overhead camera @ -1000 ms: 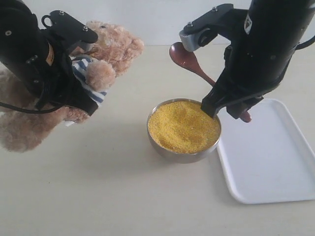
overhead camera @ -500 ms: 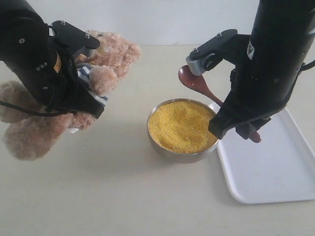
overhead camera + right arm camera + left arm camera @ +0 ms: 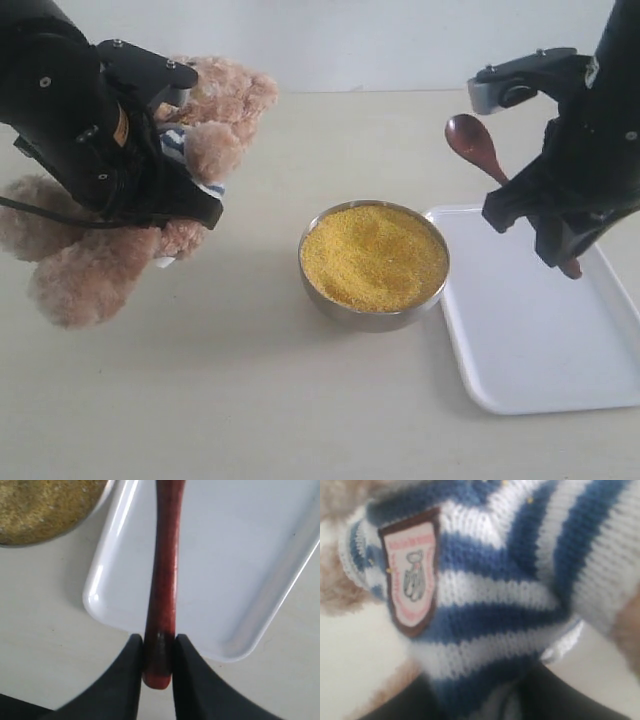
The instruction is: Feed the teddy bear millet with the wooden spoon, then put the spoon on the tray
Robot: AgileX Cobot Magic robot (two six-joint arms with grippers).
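Wooden spoon (image 3: 162, 580) — slim, reddish — clamped in right pincer (image 3: 159, 641); left pincer (image 3: 485, 700) grips fluffy teddy bear (image 3: 225, 95).

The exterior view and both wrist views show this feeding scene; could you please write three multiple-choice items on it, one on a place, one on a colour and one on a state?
1. Where is the wooden spoon?
A) in the right gripper, in the air over the tray
B) lying flat in the tray
C) standing in a cup
2. What colour is the tray?
A) blue
B) white
C) black
3. How is the steel bowl?
A) empty
B) tipped over
C) upright, full of millet
Key: 1 A, the jaws pinch its handle end in the right wrist view; 2 B, it looks plain white in both views; 3 C, yellow grain reaches its rim.
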